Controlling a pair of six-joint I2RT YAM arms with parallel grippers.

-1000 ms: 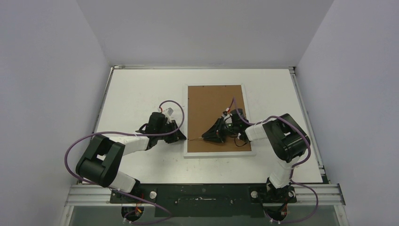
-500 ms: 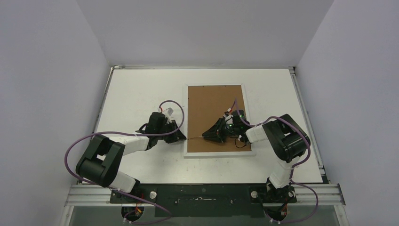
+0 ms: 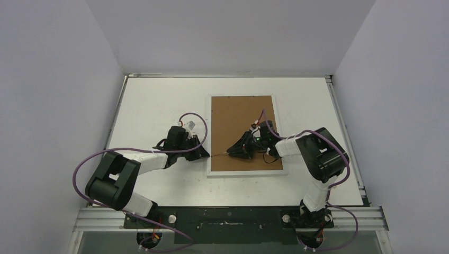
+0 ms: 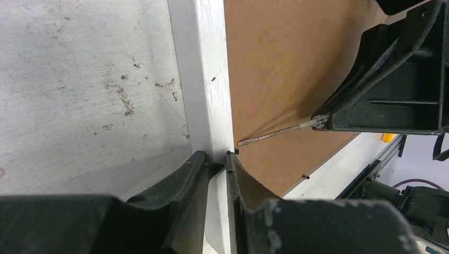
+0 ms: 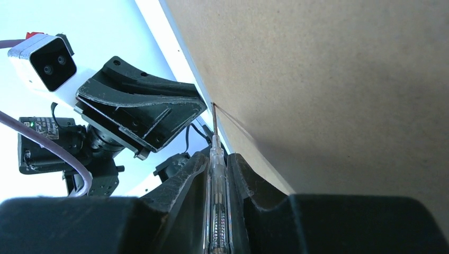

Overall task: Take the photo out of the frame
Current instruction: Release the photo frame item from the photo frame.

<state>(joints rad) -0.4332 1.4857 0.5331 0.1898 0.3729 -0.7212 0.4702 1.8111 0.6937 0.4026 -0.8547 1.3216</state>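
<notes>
The white frame [image 3: 275, 114] lies face down on the table, its brown backing board [image 3: 241, 116] up. The photo is hidden under the board. My left gripper [image 3: 204, 153] is shut on the frame's left border [image 4: 204, 79], one finger on each side of it. My right gripper [image 3: 232, 152] is over the board's near left part, shut on a thin clear-handled screwdriver [image 5: 217, 206]. Its metal tip [image 4: 265, 136] touches the board at the left border's inner edge. The tip also shows in the right wrist view [image 5: 214, 114].
The white table [image 3: 153, 100] has a raised rail along its far and side edges. Small black tabs [image 4: 306, 176] sit at the board's near edge. The two grippers are close together at the frame's near left part.
The right gripper has barely moved with the screwdriver. The left gripper and the frame have not moved.
</notes>
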